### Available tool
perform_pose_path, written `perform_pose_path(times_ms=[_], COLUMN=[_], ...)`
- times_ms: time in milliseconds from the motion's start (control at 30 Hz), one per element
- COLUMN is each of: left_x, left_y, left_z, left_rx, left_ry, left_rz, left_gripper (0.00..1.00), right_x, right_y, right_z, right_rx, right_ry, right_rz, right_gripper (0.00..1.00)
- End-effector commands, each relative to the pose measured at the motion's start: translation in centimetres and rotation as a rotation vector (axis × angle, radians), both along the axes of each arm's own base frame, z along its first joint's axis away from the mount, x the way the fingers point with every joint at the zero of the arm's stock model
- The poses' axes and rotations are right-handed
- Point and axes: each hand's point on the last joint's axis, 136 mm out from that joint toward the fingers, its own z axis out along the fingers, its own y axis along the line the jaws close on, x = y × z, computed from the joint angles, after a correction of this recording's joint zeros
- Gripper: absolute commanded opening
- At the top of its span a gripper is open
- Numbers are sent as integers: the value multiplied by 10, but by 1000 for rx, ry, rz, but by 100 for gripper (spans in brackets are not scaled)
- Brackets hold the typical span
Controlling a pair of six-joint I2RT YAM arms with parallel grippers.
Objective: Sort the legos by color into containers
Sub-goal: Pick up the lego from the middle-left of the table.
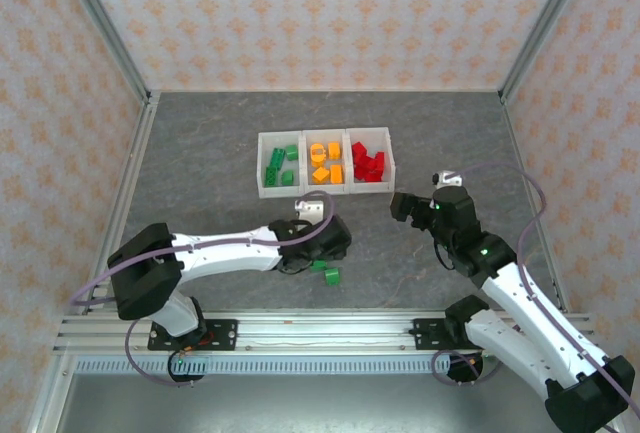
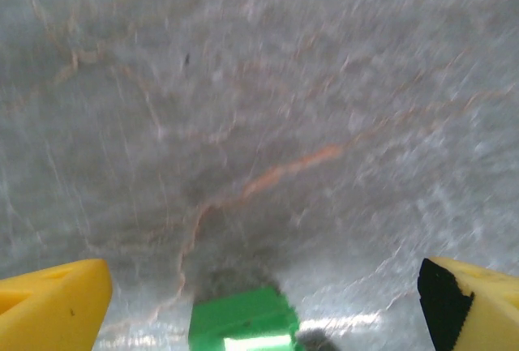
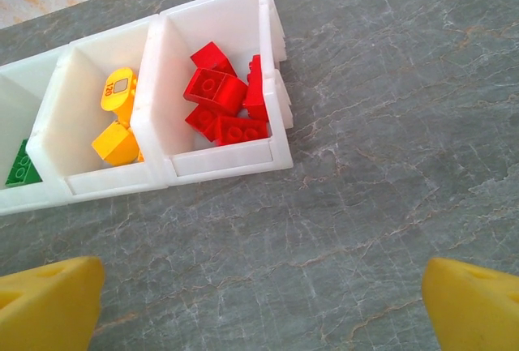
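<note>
Legos (image 1: 368, 165) lie colour-sorted in three joined white bins (image 1: 325, 191); green bricks (image 1: 327, 273) sit on the grey marbled tabletop (image 1: 200, 153), one blurred and cropped between the spread fingers of the left gripper (image 2: 263, 286). Right gripper (image 3: 263, 294) likewise released.

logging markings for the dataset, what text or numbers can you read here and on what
"120", printed sideways, first character possibly a T: on the orange-yellow brick in the middle bin.
Red bricks: any stud lettering is too small to read.
No other text.

containers (image 1: 303, 191): green left, orange middle, red right | green legos (image 1: 332, 276): two loose outside, side by side
</note>
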Motion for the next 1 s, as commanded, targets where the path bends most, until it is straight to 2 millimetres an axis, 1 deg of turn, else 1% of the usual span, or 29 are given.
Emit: perform_pose_path(times_ms=[0, 200, 400, 500, 567, 700, 733, 800, 833, 900, 967], left_x=[-14, -24, -26, -26, -26, -27, -27, -27, -28, -27, -25], left_y=[-3, 7, 3, 4, 5, 5, 5, 7, 8, 10, 9], left_z=[-12, -32, -45, -50, -52, -59, -61, -63, -63, -62, -60], left_rx=[-93, -36, -18, -1, 13, 27, 32, 39, 41, 42, 43], left_ry=[67, 110, 134, 137, 138, 150, 155, 157, 155, 147, 136], left_rz=[82, 106, 91, 91, 92, 75, 71, 76, 76, 76, 61], left_gripper=[99, 96, 91, 89, 86, 71, 67, 62, 60, 52, 49], right_x=[1, 1, 1, 1, 1, 1, 1, 1, 1, 1, 1], right_y=[3, 4, 4, 4, 4, 4, 4, 4, 4, 3, 3], right_z=[3, 4, 4, 4, 4, 4, 4, 4, 3, 4, 4], right_rx=[10, 15, 16, 15, 14, 13, 13, 13, 12, 12, 11], right_ry=[-22, -25, -26, -24, -24, -24, -24, -24, -23, -24, -24], right_rz=[11, 18, 18, 17, 16, 14, 14, 13, 13, 11, 10], right_gripper=[100, 100, 100, 100, 100, 100, 100, 100, 100, 100, 100])
